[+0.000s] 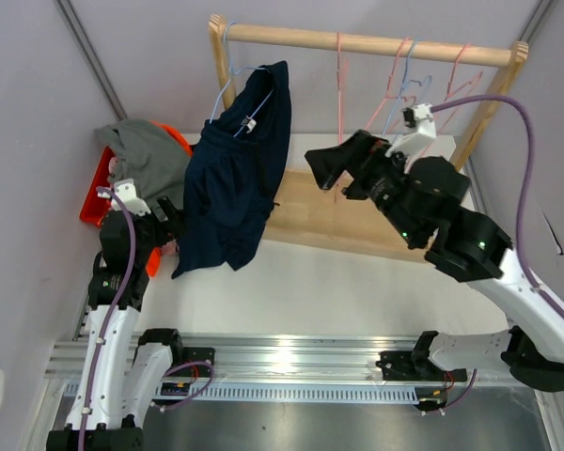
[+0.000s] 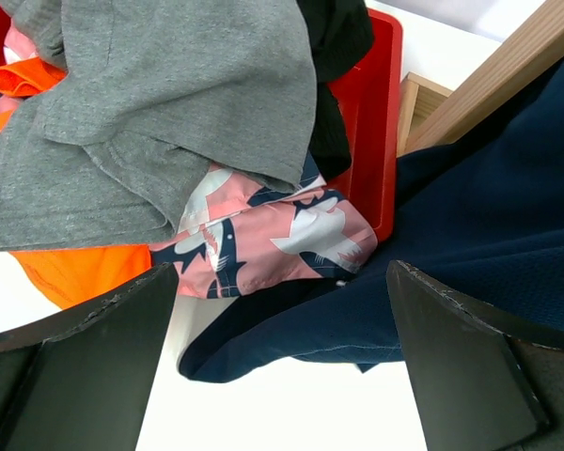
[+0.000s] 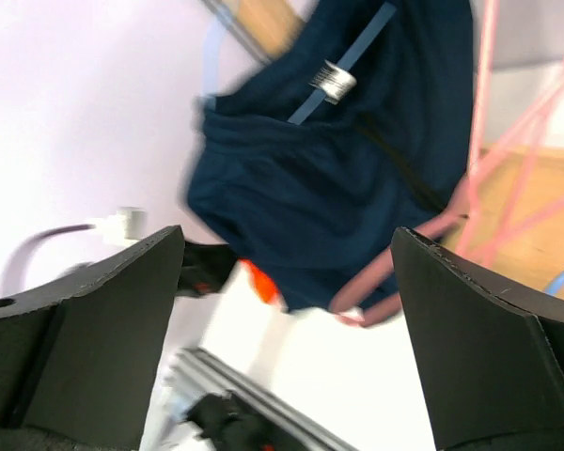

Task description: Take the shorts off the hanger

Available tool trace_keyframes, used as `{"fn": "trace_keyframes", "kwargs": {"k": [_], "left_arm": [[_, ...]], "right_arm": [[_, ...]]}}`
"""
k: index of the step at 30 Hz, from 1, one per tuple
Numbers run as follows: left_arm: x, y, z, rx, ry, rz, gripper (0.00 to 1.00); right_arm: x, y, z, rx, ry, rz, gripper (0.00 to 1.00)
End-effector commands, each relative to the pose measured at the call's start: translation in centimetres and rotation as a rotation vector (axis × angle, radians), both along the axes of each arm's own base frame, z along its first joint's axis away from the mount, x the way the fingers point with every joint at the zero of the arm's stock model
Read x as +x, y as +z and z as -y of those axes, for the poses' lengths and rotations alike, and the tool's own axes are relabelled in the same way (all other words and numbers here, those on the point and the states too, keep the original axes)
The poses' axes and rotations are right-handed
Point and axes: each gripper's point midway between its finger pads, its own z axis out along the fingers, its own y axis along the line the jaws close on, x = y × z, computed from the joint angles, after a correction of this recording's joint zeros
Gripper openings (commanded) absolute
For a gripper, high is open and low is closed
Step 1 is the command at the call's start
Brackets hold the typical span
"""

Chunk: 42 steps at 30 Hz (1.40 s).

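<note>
The navy blue shorts [image 1: 235, 178] hang from a light blue hanger [image 1: 227, 85] on the wooden rack's rail [image 1: 357, 42]; a white label shows at the waistband. Grey shorts [image 1: 148, 155] lie on top of the red bin [image 1: 99, 193], with orange [image 2: 70, 268], pink patterned [image 2: 263, 235] and black [image 2: 338, 38] shorts under them. My left gripper [image 1: 174, 225] is open and empty just left of the navy hem [image 2: 291, 329]. My right gripper [image 1: 324, 169] is open and empty, right of the navy shorts, in front of the empty pink hangers [image 1: 395, 75].
The wooden rack's base [image 1: 348, 221] lies across the white table [image 1: 291, 291]. Several empty pink and blue hangers hang at the rail's right half. Purple walls close in on both sides. A metal rail [image 1: 291, 362] runs along the near edge.
</note>
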Motion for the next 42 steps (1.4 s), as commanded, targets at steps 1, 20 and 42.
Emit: {"fn": "trace_keyframes", "kwargs": {"k": [1, 20, 42], "left_arm": [[0.4, 1.2, 0.8, -0.020, -0.029, 0.046, 0.99], [0.2, 1.4, 0.8, -0.007, -0.032, 0.049, 0.99], [0.0, 2.0, 1.9, -0.013, -0.075, 0.075, 0.99]], "right_arm": [[-0.7, 1.2, -1.6, 0.048, 0.038, 0.025, 0.98], [5.7, 8.7, -16.1, 0.053, 0.196, 0.260, 0.98], [15.4, 1.2, -21.5, 0.131, 0.116, 0.196, 0.78]]}}
